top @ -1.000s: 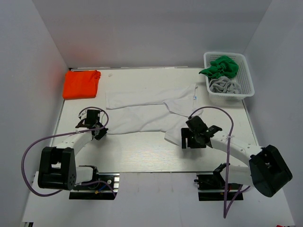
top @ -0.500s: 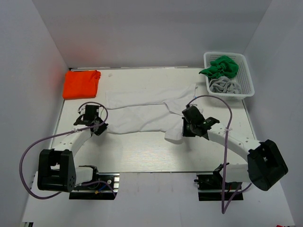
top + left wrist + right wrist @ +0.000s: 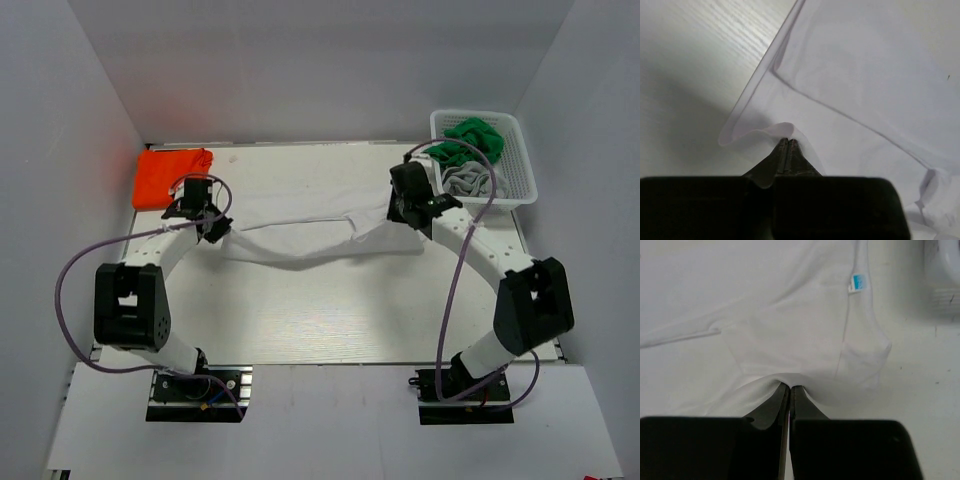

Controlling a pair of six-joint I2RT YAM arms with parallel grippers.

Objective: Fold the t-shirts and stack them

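Note:
The white t-shirt lies across the middle of the table, its near edge lifted and sagging between both grippers. My left gripper is shut on the shirt's left edge; in the left wrist view the closed tips pinch a fold of the white cloth. My right gripper is shut on the right edge, with its tips nipping white cloth below a blue label. A folded orange t-shirt rests at the back left.
A white mesh basket at the back right holds a crumpled green t-shirt and a grey t-shirt. White walls enclose the table on three sides. Purple cables loop from both arms.
My right gripper has shut on the white t-shirt. Both arms have moved toward the back of the table, carrying the shirt's near edge up and over.

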